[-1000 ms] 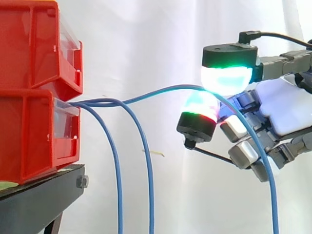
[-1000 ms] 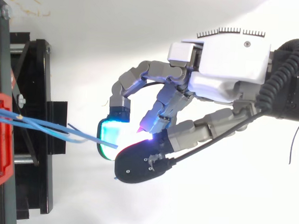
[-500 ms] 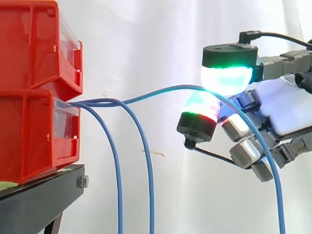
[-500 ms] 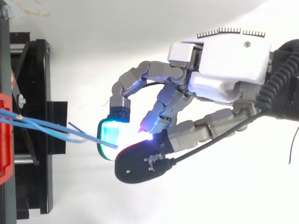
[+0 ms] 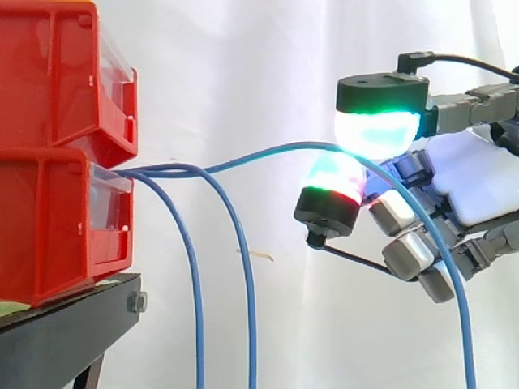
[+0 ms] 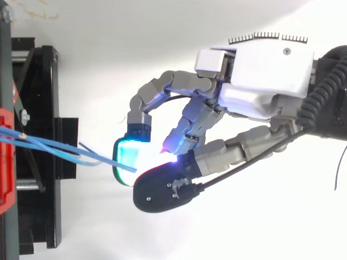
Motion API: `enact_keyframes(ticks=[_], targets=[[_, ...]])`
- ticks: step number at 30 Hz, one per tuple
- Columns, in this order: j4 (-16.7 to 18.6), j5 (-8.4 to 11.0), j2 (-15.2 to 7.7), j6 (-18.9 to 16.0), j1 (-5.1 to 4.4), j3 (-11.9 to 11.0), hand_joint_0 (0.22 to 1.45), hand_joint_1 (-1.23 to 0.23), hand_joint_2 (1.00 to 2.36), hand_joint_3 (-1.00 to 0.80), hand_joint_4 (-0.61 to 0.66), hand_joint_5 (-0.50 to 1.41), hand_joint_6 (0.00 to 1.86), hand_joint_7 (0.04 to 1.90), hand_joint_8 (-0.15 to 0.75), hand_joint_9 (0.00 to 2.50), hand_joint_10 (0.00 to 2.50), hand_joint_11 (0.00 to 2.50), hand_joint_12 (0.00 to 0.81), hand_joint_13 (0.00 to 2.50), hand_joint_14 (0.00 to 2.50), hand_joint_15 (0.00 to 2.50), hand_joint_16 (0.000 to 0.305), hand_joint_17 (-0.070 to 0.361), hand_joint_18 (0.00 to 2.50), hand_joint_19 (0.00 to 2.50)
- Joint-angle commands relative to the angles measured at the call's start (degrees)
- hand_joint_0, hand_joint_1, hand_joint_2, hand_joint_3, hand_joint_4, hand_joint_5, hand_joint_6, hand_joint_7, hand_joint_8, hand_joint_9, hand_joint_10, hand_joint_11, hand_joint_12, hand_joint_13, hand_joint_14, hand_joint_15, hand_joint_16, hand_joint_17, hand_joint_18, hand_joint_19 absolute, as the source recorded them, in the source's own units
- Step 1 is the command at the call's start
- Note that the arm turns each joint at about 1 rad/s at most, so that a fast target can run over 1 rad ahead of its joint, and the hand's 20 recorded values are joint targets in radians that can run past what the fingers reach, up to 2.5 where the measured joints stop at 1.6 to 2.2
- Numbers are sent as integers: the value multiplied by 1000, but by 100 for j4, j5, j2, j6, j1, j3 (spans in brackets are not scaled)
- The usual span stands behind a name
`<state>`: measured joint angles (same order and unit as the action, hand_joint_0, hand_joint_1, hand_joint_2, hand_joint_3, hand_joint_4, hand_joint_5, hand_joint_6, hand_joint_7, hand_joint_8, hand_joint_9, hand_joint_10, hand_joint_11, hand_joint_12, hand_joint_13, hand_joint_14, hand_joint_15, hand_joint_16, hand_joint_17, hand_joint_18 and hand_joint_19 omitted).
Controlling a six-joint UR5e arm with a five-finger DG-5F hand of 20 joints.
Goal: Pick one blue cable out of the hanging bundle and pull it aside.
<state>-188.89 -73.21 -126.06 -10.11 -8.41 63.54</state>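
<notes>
Three blue cables come out of the lower red bin [image 5: 49, 219]. Two of them [image 5: 195, 308] hang straight down beside the bin. The third blue cable [image 5: 268, 152] arcs rightward, level with the bin's mouth, into my hand [image 5: 478, 182]. There it is pinched between two glowing green-white fingertips [image 5: 377, 134], one above and one below. Past the pinch its tail [image 5: 462, 324] drops down in front of the curled fingers. From above, the cable [image 6: 112, 160] runs from the bin into the cyan pad of the hand [image 6: 266, 82].
A second red bin [image 5: 57, 73] is stacked on the lower one, both on a black stand [image 5: 65, 332] at the left. A white curtain hangs behind. Open space lies between the bins and the hand.
The loose tail of the pinched cable has swung slightly to the right. The hand and the other two cables have stayed where they were.
</notes>
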Motion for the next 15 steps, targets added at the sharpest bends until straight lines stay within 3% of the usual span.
enact_keyframes(ticks=[1, 15], targets=[[2, 0, 2, 0, -3, 0, 610, -926, 1015, 142, -99, -14, 916, 1014, 290, 1215, 15, 439, 404, 1064, 23, 699, 56, 125, 921, 659], [2, 0, 2, 0, -3, 0, 610, -924, 1015, 141, -97, -14, 916, 1012, 287, 1230, 17, 460, 400, 1068, 24, 698, 55, 125, 913, 669]])
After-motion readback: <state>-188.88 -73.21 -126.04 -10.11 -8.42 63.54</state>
